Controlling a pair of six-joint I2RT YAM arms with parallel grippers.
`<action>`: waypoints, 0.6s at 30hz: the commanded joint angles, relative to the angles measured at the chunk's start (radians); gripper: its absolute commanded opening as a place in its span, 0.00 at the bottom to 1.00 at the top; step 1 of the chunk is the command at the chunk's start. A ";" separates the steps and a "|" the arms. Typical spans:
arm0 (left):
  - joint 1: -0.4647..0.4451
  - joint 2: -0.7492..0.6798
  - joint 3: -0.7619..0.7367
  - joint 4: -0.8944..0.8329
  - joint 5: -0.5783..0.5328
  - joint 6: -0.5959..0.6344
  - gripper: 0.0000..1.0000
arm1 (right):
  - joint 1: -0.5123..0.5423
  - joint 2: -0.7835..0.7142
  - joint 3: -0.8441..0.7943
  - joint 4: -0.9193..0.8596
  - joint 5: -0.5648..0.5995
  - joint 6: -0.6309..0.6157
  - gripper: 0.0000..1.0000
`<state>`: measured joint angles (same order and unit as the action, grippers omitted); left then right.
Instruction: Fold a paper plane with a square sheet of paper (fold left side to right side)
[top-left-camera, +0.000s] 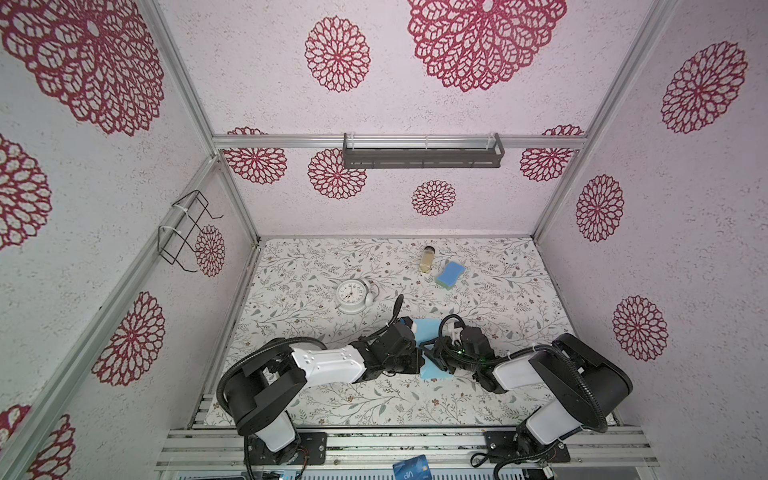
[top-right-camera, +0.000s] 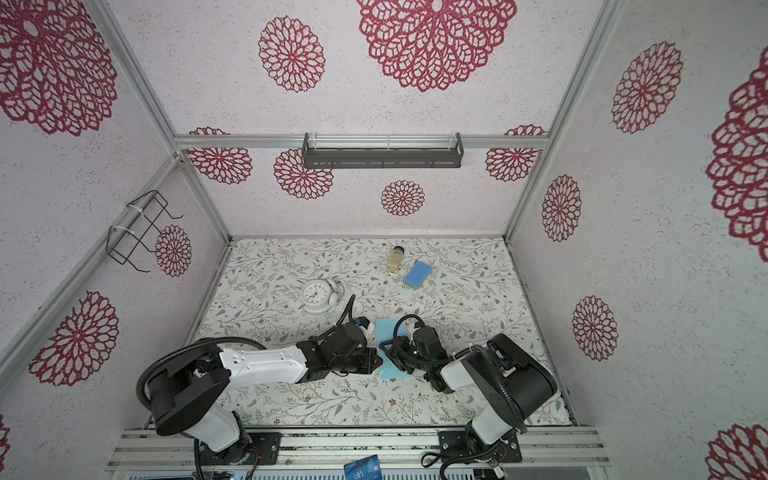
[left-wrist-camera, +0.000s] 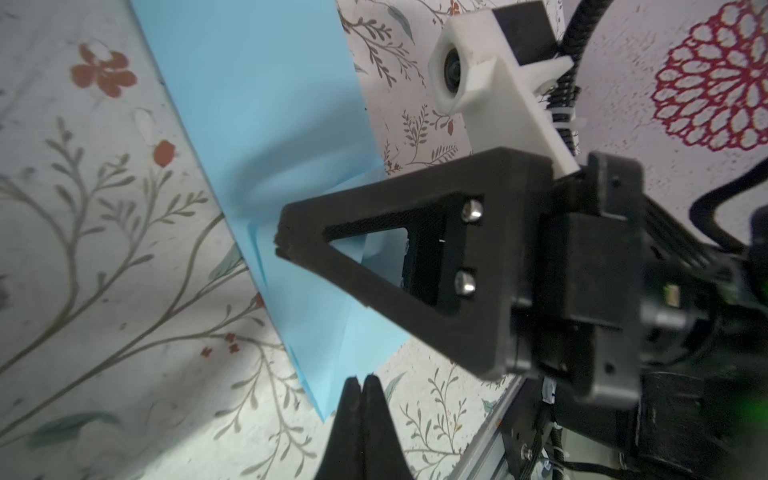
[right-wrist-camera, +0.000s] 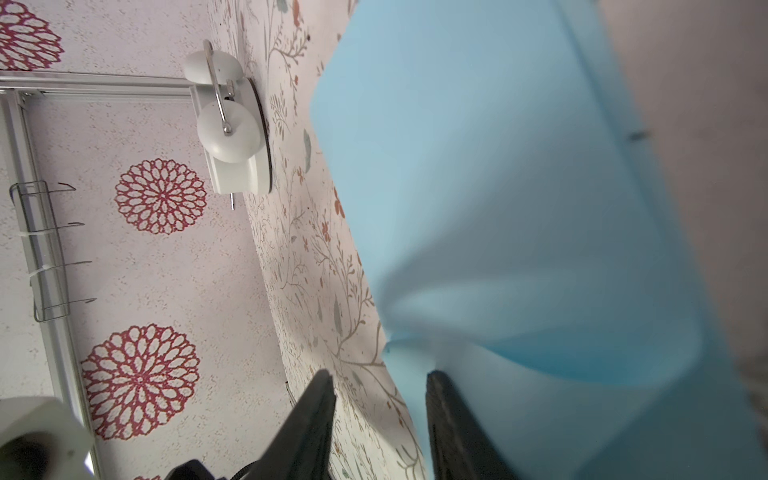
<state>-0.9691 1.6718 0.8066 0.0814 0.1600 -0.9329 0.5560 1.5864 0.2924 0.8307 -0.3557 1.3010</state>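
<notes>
Left gripper: pressed together, tips beside the near corner of the square sheet of paper.
Right gripper: spread, one finger on the sheet's buckled edge.
Room: open surface toward the front.
Around: clock, sponge, jar, all well behind.

Left arm and right arm: white forearm shells, black joint housings. Black ribbed cable hose loops off each. My left pincer: matte black tapered fingers. My right pincer: black open-triangle finger, two silver screws at its base, and a white zip-tied camera bracket. Green light at the right wrist.
</notes>
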 joint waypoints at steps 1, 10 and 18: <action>-0.008 0.051 0.046 0.048 -0.016 -0.008 0.00 | 0.002 0.043 -0.039 -0.148 0.083 0.021 0.41; -0.012 0.107 0.050 0.072 -0.020 -0.012 0.00 | 0.002 0.052 -0.048 -0.130 0.083 0.034 0.41; -0.016 0.117 0.011 0.099 -0.022 -0.029 0.00 | 0.005 0.083 -0.055 -0.090 0.076 0.051 0.41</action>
<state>-0.9768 1.7699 0.8322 0.1452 0.1478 -0.9421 0.5598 1.6188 0.2794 0.8993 -0.3447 1.3380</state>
